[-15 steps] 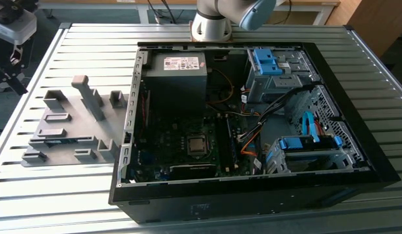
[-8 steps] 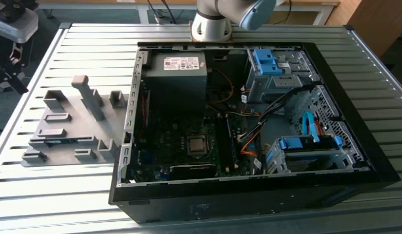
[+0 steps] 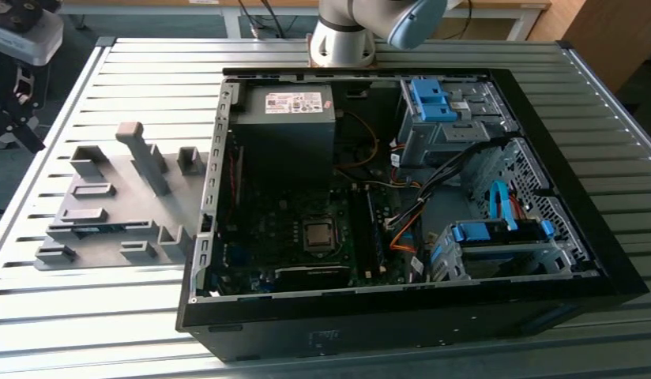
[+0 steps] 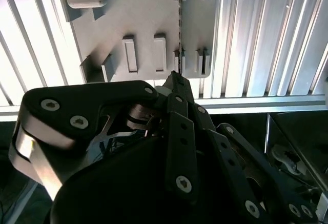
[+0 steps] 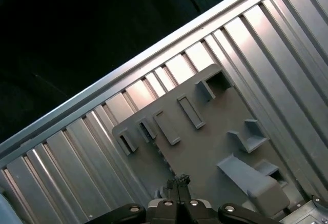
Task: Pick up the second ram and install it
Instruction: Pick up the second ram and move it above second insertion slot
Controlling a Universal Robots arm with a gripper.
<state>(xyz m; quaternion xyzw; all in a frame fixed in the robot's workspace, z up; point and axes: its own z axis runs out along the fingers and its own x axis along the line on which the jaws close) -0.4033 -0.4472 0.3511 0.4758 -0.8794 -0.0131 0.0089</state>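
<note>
open PC case (image 3: 336, 339) on slatted table (image 3: 94, 332), second ram (image 3: 102, 230) parked on edge in the grey fixture (image 3: 126, 205) beside it, gripper (image 5: 179, 179) over that fixture, closed up tight, holding nothing, power supply label (image 3: 291, 101) too tiny to read

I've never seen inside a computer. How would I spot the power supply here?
On the slatted table lies an open black case. In its far corner at the exterior view's left sits the power supply, a dark grey box. Unlike the blue-clipped drive bays beside it, it carries a pale label.
</note>
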